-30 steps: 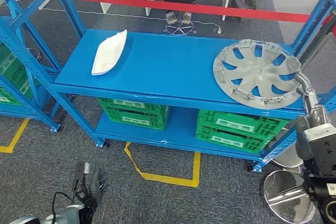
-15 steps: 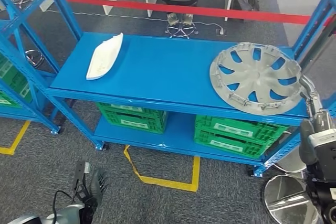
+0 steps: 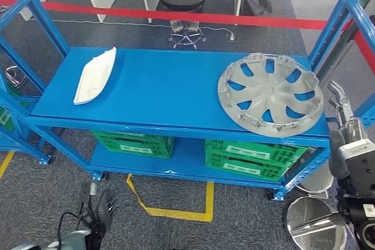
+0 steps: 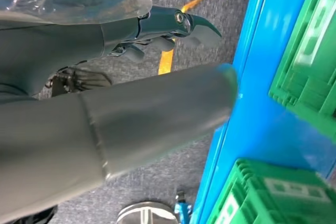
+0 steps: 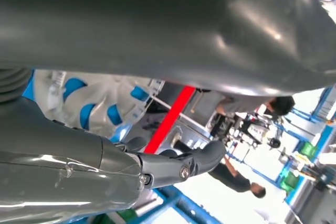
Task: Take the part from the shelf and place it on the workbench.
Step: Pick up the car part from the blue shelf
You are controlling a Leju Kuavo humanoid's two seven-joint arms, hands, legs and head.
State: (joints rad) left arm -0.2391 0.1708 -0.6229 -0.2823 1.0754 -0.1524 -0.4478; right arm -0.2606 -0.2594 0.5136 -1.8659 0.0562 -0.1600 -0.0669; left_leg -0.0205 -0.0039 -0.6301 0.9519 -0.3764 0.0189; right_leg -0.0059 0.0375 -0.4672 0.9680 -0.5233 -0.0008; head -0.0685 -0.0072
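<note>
Right hand (image 3: 340, 109) empty, fingers spread, just beside hubcap (image 3: 270, 93) on shelf (image 3: 168, 89). Risk: hubcap overhangs shelf edge, nudge could tip it off.

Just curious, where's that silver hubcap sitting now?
In the head view, the hubcap lies flat at the right end of the blue shelf, near the right hand.

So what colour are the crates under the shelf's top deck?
Green crates, with pale labels; the head view shows them best.
</note>
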